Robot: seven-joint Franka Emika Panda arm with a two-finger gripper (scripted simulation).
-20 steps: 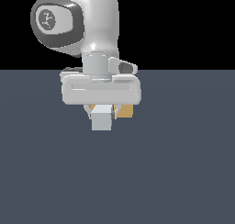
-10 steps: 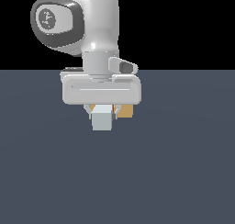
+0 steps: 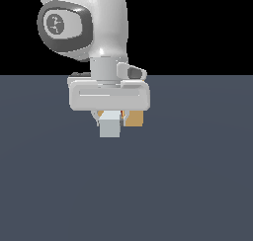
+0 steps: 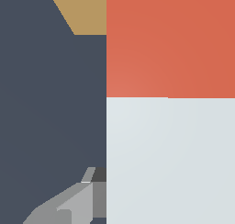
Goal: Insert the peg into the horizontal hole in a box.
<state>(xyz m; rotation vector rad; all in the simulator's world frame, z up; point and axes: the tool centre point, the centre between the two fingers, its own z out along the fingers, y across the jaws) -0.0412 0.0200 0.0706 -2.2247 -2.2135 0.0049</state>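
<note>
The dark slate worktop (image 3: 197,185) fills the lower frame. Mid-frame, under the white arm, the tan cube box (image 3: 134,118) sits just behind the jaws, which stay clamped on the long grey square peg with its red-orange end (image 3: 110,125). The arm has shifted only slightly over the last second, so insertion seems stalled or creeping.

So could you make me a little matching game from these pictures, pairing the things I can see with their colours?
Things:
1. peg, end nearest the exterior camera
2. peg, far end in the wrist view
3. box
4. gripper body

Colours:
A. tan
B. white
C. light grey
D. red-orange

Pairs: 1-C, 2-D, 3-A, 4-B
</note>
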